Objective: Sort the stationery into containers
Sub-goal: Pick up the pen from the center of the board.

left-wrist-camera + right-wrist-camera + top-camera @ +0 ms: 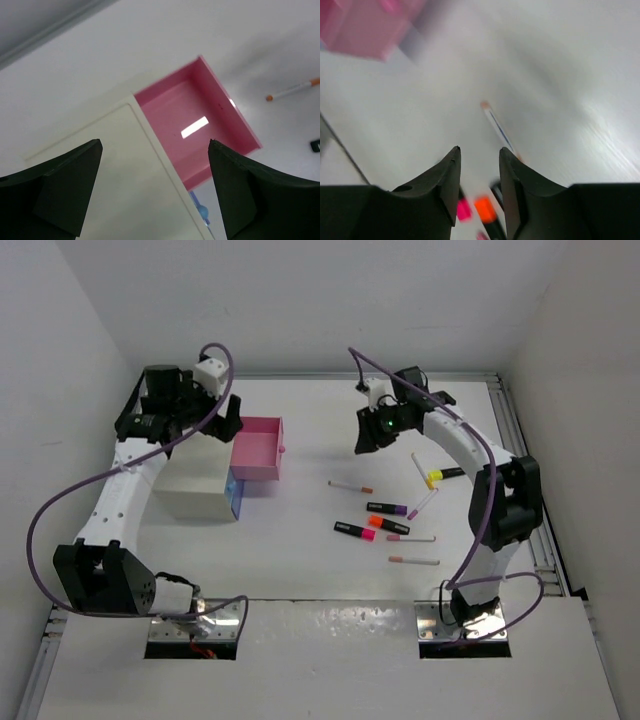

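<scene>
Left claw (pixel 155 145) gapes wide and empty above the cabinet (pixel 110 170) and its pulled-out pink drawer (pixel 200 115). Right claw (pixel 479 152) stands partly open, holding nothing, over a pen (pixel 497 127). The highlighters (pixel 386 508) lie nearby on the table (pixel 320 440), right of the drawer.

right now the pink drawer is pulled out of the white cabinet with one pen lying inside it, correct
Not quite. The pink drawer is pulled out of the white cabinet, but it is empty. The left wrist view shows its bare floor with only a light reflection, no pen inside.
</scene>
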Available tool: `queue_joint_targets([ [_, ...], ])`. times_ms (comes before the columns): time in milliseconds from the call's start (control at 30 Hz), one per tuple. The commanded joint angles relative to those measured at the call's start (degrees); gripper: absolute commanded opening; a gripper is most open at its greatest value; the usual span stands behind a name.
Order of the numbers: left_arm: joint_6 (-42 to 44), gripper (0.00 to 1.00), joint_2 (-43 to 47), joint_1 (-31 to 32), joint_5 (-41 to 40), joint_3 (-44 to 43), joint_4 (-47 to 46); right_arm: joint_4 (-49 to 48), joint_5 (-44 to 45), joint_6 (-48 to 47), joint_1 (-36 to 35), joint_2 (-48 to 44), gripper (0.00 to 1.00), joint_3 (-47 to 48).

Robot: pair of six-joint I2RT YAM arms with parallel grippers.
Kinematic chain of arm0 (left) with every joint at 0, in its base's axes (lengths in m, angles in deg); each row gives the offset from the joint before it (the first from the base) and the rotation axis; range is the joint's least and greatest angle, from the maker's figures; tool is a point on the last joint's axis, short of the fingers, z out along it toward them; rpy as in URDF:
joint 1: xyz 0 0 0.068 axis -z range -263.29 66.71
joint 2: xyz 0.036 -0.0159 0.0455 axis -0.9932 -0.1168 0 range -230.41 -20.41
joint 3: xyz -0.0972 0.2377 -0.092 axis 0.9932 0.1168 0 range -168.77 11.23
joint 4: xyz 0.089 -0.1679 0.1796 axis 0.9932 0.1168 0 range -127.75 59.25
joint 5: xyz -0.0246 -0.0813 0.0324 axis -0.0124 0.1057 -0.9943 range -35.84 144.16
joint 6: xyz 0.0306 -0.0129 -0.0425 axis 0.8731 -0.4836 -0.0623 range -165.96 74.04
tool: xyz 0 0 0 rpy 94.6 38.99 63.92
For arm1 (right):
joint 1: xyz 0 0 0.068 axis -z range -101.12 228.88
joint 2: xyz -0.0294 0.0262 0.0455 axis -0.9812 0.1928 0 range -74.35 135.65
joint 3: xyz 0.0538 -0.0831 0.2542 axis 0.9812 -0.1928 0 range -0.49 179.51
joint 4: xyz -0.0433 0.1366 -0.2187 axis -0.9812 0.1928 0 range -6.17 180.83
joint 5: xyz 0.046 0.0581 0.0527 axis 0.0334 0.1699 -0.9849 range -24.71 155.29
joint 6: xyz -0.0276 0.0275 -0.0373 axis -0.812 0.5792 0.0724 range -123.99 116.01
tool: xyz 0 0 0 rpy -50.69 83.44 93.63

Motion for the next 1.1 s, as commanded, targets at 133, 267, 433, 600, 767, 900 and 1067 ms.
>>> queue_joint_targets([
  [133, 4.6, 0.93, 6.4, 5.1, -3.2, 10.2, -2.4, 9.0, 17.4, -20.6, 3.2, -8.9, 0.34, -14.9],
  [267, 4.5, 0.93, 6.4, 6.7, -3.1, 12.1, -2.7, 6.5, 18.9, -21.1, 4.8, -8.4, 0.33, -17.9],
  [433, 3.6, 0.92, 5.6, 8.3, -2.8, 12.4, -3.0, 2.4, 18.2, -20.8, 2.1, -4.9, 0.32, -15.1],
  [600, 1.8, 0.93, 5.6, 7.8, -0.8, 14.2, -2.6, 0.9, 17.8, -22.3, -2.3, 0.3, 0.33, -11.5],
  [767, -0.7, 0.93, 5.6, 6.5, 2.5, 15.2, -2.8, -1.2, 17.7, -24.5, -5.1, 4.3, 0.36, -10.3],
  [900, -1.5, 0.94, 5.1, 5.3, 4.0, 14.6, -3.1, -2.6, 18.3, -26.5, -6.7, 6.5, 0.37, -9.8],
  [1067, -1.4, 0.94, 4.4, 5.1, 4.2, 14.2, -3.1, -3.5, 19.6, -29.1, -8.4, 9.6, 0.37, -9.4],
])
